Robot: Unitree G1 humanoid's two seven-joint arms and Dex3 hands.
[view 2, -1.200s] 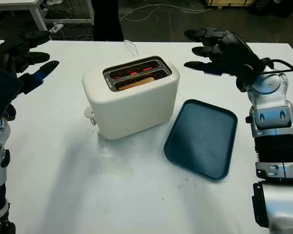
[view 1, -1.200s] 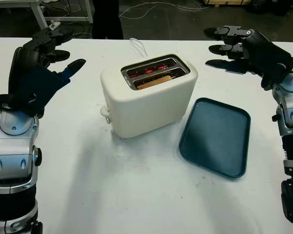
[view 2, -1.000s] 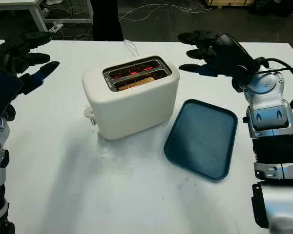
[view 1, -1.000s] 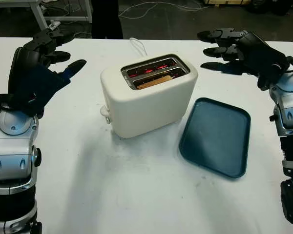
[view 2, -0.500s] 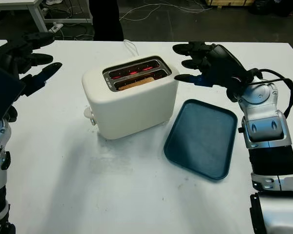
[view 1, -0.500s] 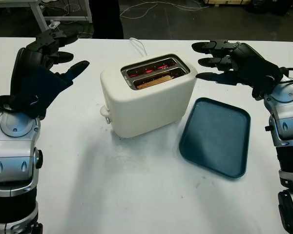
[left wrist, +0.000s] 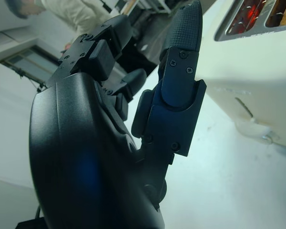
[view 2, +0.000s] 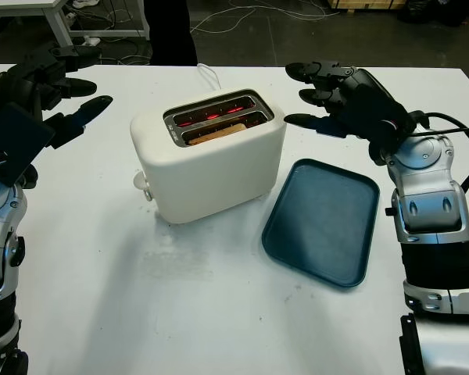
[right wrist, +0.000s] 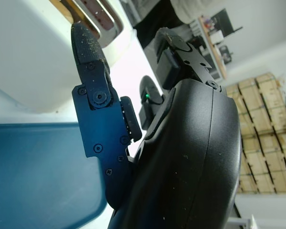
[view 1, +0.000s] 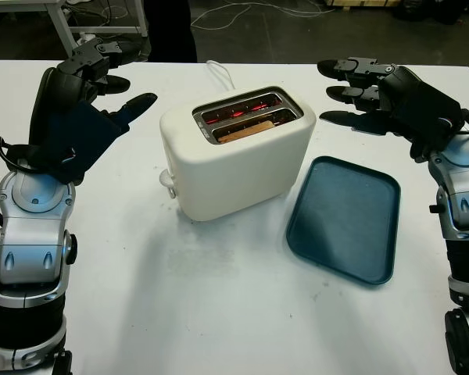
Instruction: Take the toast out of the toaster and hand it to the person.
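Observation:
A cream toaster (view 1: 238,156) stands mid-table, its lever end to the left. A brown slice of toast (view 1: 246,131) sits low in the front slot, and the rear slot (view 1: 238,108) glows red. My left hand (view 1: 137,74) is raised to the left of the toaster, open and holding nothing. My right hand (view 1: 328,94) hovers just right of the toaster's top, also open, with its fingertips pointing at the toaster a short gap away. The toaster's side (right wrist: 28,57) also lies close beside the right hand's fingers in the right wrist view.
A dark blue tray (view 1: 344,219) lies flat to the right of the toaster, below my right hand. The toaster's white cord (view 1: 219,74) trails toward the far table edge. A person's dark legs (view 1: 170,31) stand beyond that edge.
My right hand has come in from the right toward the toaster's top. My left hand has lifted and shifted a little toward the toaster. Toaster and tray have not moved.

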